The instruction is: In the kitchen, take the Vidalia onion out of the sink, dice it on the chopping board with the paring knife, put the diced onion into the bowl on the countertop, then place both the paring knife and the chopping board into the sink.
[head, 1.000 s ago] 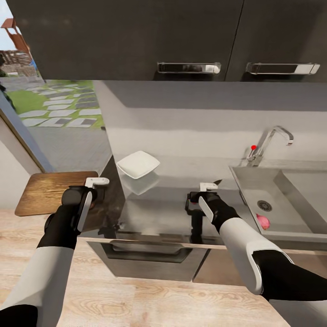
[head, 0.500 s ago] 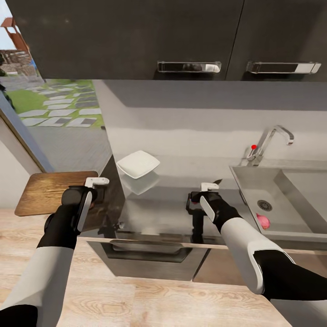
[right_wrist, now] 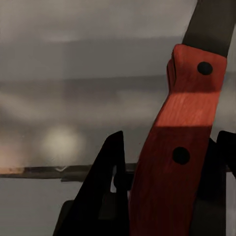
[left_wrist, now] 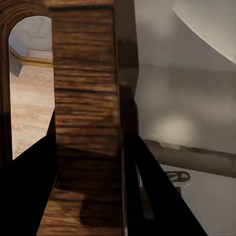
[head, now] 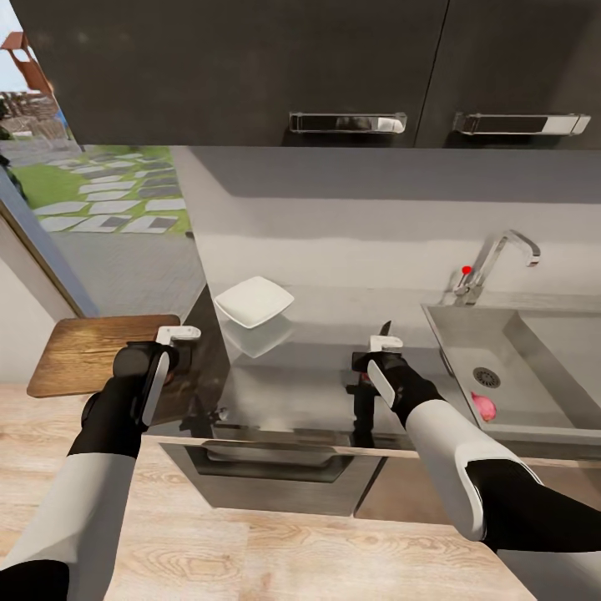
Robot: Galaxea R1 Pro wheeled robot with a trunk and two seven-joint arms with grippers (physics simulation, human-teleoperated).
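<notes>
While gripped, paring knife [right_wrist: 182, 137] above countertop [head: 292, 392].

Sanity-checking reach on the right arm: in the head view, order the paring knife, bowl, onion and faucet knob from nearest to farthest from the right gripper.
1. paring knife: held in the right gripper, blade pointing away from the robot.
2-3. Vidalia onion, in the sink to the gripper's right, and the faucet's red knob, behind the sink: too close to rank.
4. bowl: on the countertop, far to the left.

Dark wall cabinets [head: 250, 67], pale wooden floor [head: 250, 551]
</notes>
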